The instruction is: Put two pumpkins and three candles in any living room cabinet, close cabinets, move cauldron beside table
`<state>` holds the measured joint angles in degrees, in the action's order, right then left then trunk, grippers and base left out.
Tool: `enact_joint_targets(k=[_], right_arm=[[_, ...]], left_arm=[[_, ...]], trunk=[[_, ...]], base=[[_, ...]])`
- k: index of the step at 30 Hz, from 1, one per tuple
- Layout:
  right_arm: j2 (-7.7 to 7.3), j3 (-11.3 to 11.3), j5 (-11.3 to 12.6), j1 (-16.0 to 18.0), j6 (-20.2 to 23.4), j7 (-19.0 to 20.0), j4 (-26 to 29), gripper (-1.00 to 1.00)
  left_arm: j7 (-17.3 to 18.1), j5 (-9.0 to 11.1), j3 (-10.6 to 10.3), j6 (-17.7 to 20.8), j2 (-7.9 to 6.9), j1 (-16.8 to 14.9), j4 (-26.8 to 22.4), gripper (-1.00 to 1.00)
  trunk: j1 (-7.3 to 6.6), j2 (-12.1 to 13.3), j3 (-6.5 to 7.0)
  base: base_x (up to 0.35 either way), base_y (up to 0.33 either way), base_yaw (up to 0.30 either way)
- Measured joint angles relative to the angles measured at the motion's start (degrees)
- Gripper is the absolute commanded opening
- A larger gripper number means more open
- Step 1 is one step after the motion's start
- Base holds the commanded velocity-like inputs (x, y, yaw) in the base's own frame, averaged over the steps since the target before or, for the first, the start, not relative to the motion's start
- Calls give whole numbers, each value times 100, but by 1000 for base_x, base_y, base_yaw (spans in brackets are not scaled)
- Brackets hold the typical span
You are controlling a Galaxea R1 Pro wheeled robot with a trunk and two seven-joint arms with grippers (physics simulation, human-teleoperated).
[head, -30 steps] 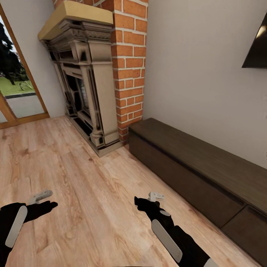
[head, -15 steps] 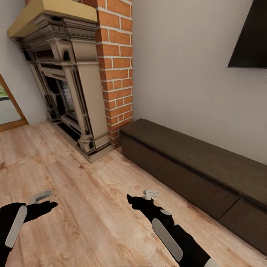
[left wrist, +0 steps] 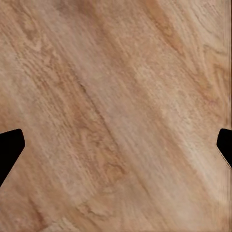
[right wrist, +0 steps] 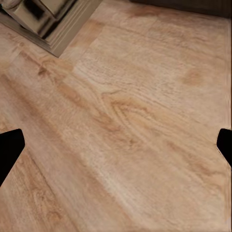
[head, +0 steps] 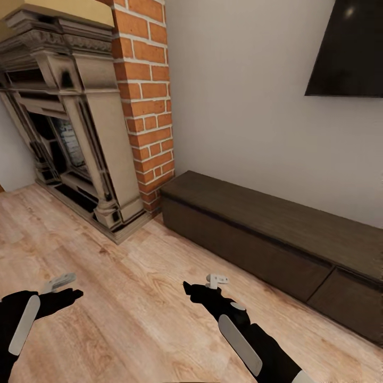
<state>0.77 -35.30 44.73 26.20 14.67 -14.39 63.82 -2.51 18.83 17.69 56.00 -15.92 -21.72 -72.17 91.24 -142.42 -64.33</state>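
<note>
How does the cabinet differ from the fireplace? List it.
The cabinet is long, low and plain dark-brown wood; the fireplace is tall, ornate and carved in pale, dark-shaded tones. The cabinet stands along the plain wall under the black screen; the fireplace stands against the brick column. The cabinet's fronts are flat and shut; the fireplace has an open dark recess. Both rest on the wood floor.

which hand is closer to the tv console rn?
Right. The right hand hangs over the floor a short way in front of the cabinet; the left hand is farther out, on the side away from it.
</note>
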Motion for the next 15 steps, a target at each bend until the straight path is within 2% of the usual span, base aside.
enact_joint_targets(k=[15], right_arm=[[-22, 9, 0, 1, -1, -2, -26, 100]], left_arm=[[-3, -19, -127, 7, 7, 2, -2, 100]], trunk=[[1, 0, 13]], base=[[6, 4, -281]])
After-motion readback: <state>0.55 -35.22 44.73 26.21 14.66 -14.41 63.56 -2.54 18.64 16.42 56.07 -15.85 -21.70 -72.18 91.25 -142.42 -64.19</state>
